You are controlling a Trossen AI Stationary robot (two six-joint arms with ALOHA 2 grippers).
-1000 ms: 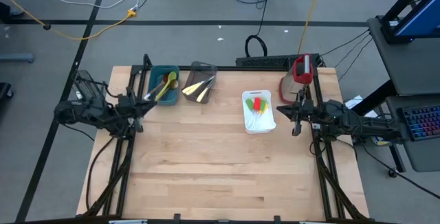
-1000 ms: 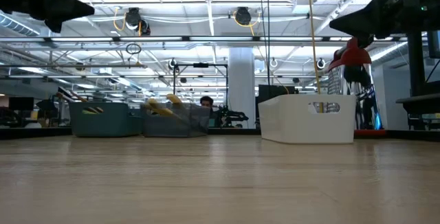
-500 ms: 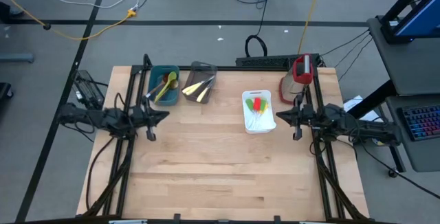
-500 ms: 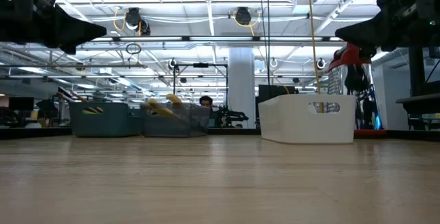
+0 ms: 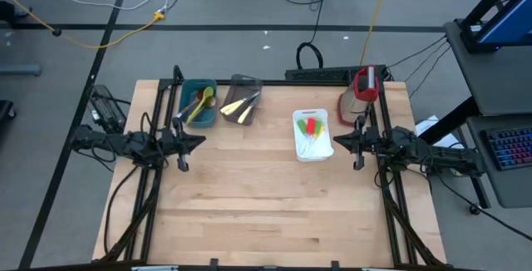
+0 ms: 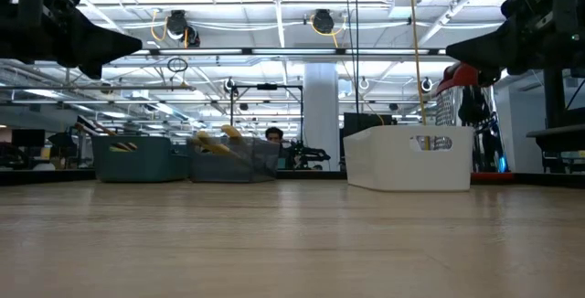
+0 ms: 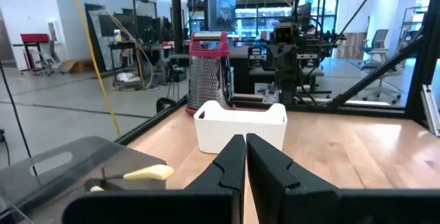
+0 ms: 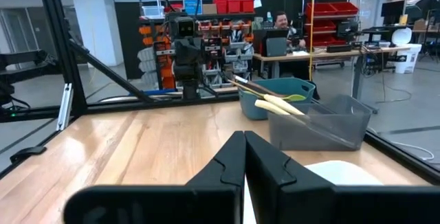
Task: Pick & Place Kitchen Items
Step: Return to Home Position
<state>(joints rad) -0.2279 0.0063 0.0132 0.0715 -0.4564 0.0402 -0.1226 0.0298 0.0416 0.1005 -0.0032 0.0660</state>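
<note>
The kitchen items lie in three tubs at the far side of the table. A teal tub (image 5: 199,102) holds a wooden spoon and green and gold spoons. Beside it, a grey tub (image 5: 241,101) holds pale-handled knives (image 8: 278,105). A white tub (image 5: 312,135) holds small spatulas with red and green heads. My left gripper (image 5: 199,140) hovers shut and level at the table's left edge, near the teal tub, with nothing in it. My right gripper (image 5: 336,142) hovers shut and level just right of the white tub, also with nothing in it.
A red-handled metal grater (image 5: 364,88) stands at the far right corner, behind my right arm. Black frame rails run along the table's left and right edges. The bare wooden tabletop (image 5: 266,204) stretches from the tubs to the near edge. A person sits at a desk beyond the table.
My left gripper has swung out from its arm toward the table's middle and sunk lower, and now points level. My right gripper has sunk a little in place. Both stay shut. The tubs and the items in them have not moved.
</note>
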